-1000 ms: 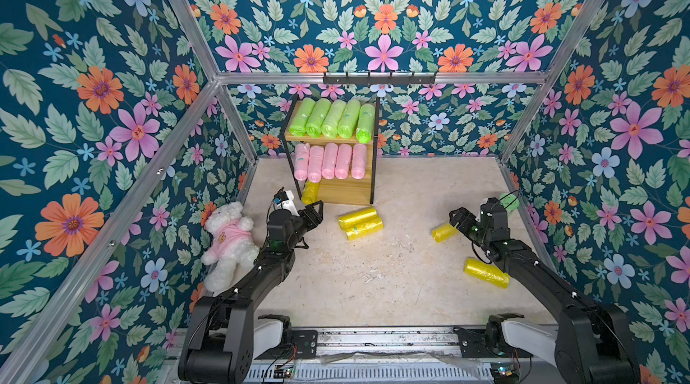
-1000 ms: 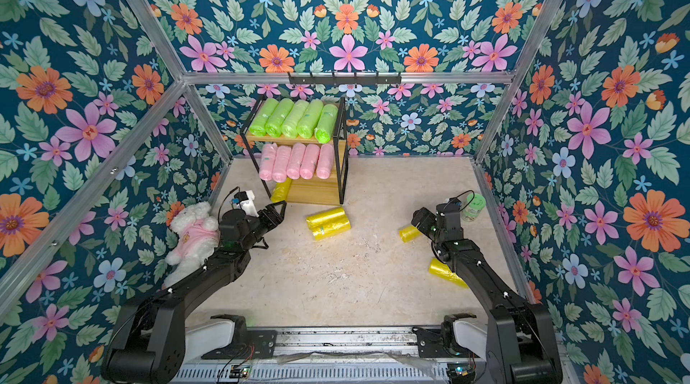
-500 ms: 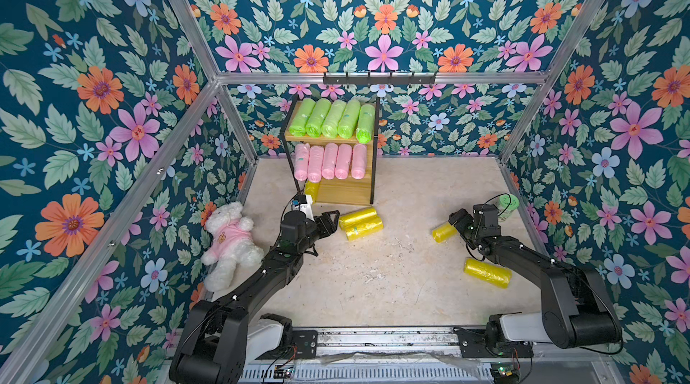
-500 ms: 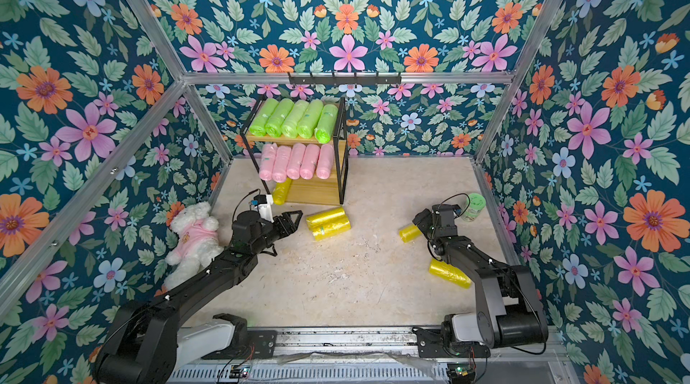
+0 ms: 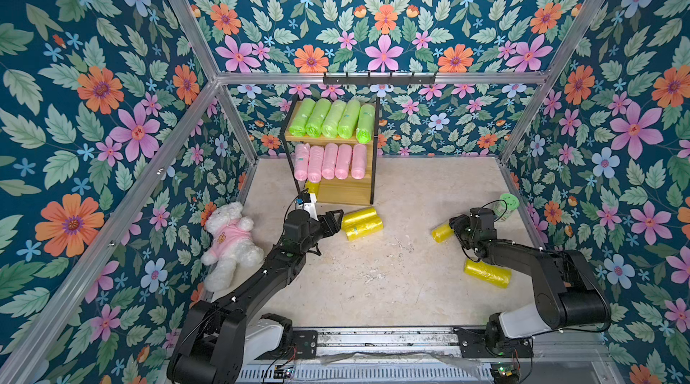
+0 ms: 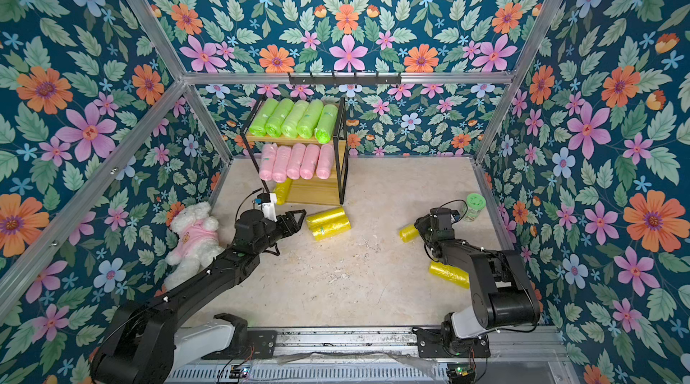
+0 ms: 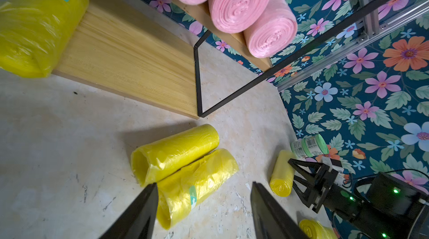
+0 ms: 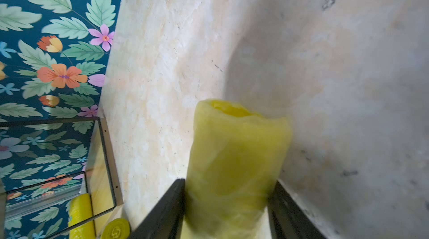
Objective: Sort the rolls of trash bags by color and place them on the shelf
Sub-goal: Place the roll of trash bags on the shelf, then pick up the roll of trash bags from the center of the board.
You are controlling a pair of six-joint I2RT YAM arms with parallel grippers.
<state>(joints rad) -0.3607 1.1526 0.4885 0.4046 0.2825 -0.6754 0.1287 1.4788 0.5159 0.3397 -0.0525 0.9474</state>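
The shelf point(image 5: 338, 191) stands at the back, with lime green rolls point(image 5: 332, 119) on its top board and pink rolls point(image 5: 330, 162) on the middle one. One yellow roll point(image 7: 39, 21) lies at the left end of the bottom board. Two yellow rolls point(image 5: 360, 217) point(image 5: 364, 230) lie side by side on the floor in front of it. My left gripper point(image 7: 204, 186) is open, its fingertips just short of the nearer roll point(image 7: 197, 182). On the right, my right gripper point(image 8: 228, 182) is shut on a yellow roll point(image 8: 236, 147) low over the floor. Another yellow roll point(image 5: 487, 273) lies beside the right arm.
A white teddy bear in a pink shirt point(image 5: 231, 240) lies by the left wall beside the left arm. A green-lidded jar point(image 5: 506, 206) stands near the right wall behind the right gripper. A black hook rail point(image 5: 379, 78) hangs above the shelf.
The right gripper's jaws have closed onto the yellow roll. The left arm has swung right, from in front of the shelf's left end to the two yellow rolls on the floor.
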